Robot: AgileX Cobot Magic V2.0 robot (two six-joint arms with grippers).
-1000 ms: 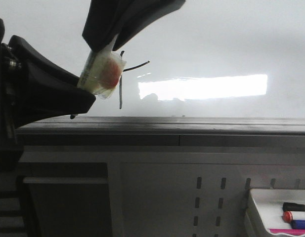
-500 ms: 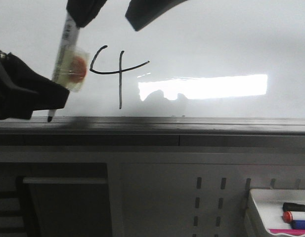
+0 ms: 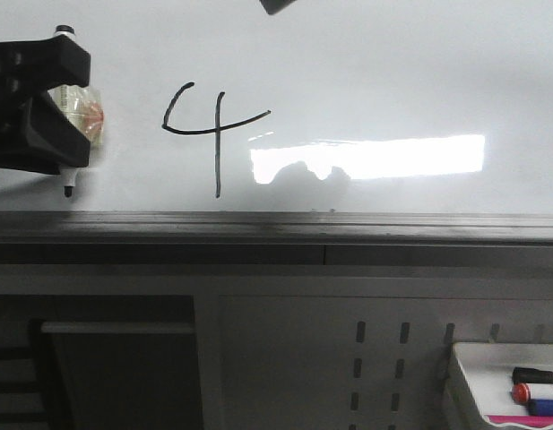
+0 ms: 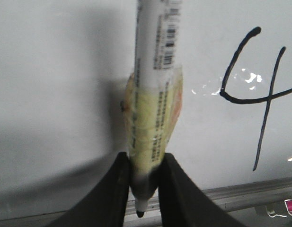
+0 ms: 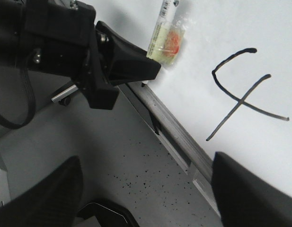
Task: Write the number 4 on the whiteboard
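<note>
The number 4 [image 3: 211, 134] is drawn in thin black line on the whiteboard [image 3: 393, 72], above the grey ledge [image 3: 348, 224]. My left gripper [image 3: 68, 134] is at the far left of the front view, left of the 4, shut on a white marker [image 3: 70, 112] wrapped in yellowish tape, its tip [image 3: 68, 189] pointing down just above the ledge. In the left wrist view the fingers [image 4: 174, 184] clamp the marker [image 4: 155, 94], with the 4 [image 4: 269, 97] beside it. My right gripper [image 5: 146, 189] is wide open and empty; only one fingertip [image 3: 280, 4] shows in the front view.
A small white tray [image 3: 464, 376] with red, blue and black markers sits at the lower right below the board. A perforated grey panel [image 3: 384, 367] lies under the ledge. The right wrist view shows speckled grey floor [image 5: 136, 156] and my left arm [image 5: 65, 42].
My left gripper has moved left with the marker, away from the 4 and uncovering it. My right gripper has risen almost out of the front view.
</note>
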